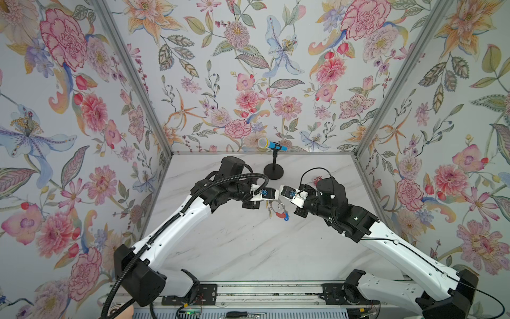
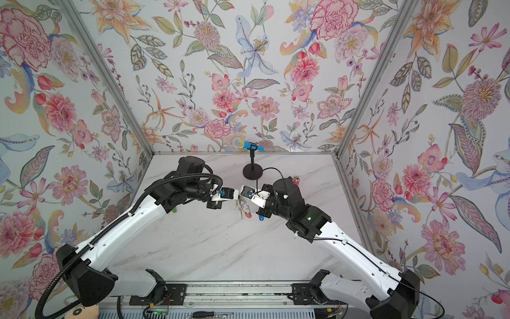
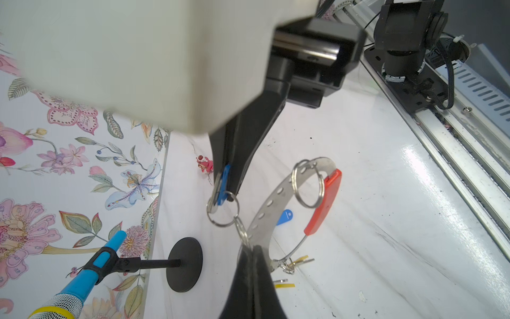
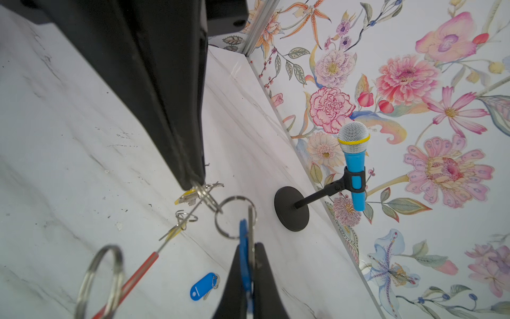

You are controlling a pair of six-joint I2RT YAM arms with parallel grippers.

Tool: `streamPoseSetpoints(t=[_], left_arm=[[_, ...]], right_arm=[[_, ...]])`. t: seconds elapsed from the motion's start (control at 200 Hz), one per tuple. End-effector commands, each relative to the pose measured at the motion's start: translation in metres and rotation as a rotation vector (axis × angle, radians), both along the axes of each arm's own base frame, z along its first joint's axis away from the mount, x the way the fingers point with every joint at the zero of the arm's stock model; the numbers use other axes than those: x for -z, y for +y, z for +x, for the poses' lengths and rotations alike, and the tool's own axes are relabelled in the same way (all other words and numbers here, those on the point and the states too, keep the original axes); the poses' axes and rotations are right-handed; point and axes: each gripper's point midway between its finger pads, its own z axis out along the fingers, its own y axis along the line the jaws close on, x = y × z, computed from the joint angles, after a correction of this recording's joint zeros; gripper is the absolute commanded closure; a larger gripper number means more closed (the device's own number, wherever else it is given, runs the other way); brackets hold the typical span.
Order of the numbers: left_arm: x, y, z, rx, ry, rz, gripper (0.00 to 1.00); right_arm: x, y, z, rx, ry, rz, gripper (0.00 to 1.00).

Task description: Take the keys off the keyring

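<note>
Left pincer (image 3: 251, 248) is seen clamped on the keyring (image 3: 323, 204), held above the desk (image 3: 386, 221) between the arms, while the right pincer (image 4: 249, 250) is closed on a blue-tagged key (image 4: 242, 234) joined to it by split rings (image 4: 207, 196). Yellow-tagged keys (image 3: 299, 259) are hung from the hoop; a loose blue tag (image 4: 202, 285) is laid on the desk below, the microphone stand (image 4: 292, 208) farther off.

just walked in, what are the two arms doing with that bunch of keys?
Both arms meet mid-table and hold the bunch up over the table. The left claw is shut on the keyring, where its split rings join. The right claw is shut on a blue-tagged key that is linked to the hoop by those rings. A loose blue-tagged key already lies on the table, and the yellow-tagged keys hang on the hoop.
</note>
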Motion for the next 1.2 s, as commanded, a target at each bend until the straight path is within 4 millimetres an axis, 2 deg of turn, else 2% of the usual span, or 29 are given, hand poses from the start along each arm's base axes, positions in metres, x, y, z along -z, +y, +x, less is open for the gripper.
streamPoseSetpoints(t=[0.0, 0.1, 0.335, 0.46, 0.56, 0.771, 1.196], left_arm=[[0.021, 0.005, -0.023, 0.046, 0.039, 0.079, 1.0], [0.027, 0.003, -0.032, 0.079, 0.023, 0.117, 1.0], [0.036, -0.001, -0.034, 0.072, -0.018, 0.188, 1.0], [0.042, -0.001, -0.032, 0.055, -0.029, 0.215, 1.0], [0.036, -0.003, -0.029, 0.047, -0.036, 0.206, 1.0], [0.022, -0.006, -0.024, 0.024, -0.069, 0.178, 1.0], [0.005, -0.004, -0.014, -0.037, -0.113, 0.125, 1.0]], right_arm=[[-0.036, -0.016, 0.016, 0.108, -0.088, 0.104, 1.0], [-0.04, -0.013, 0.015, 0.089, -0.085, 0.114, 1.0], [-0.062, -0.002, 0.006, 0.007, -0.115, 0.156, 1.0], [-0.069, 0.007, -0.005, -0.058, -0.125, 0.161, 1.0], [-0.073, 0.015, -0.017, -0.111, -0.127, 0.16, 1.0], [-0.066, 0.026, -0.032, -0.171, -0.106, 0.119, 1.0], [-0.044, 0.028, -0.035, -0.157, -0.055, 0.026, 1.0]])
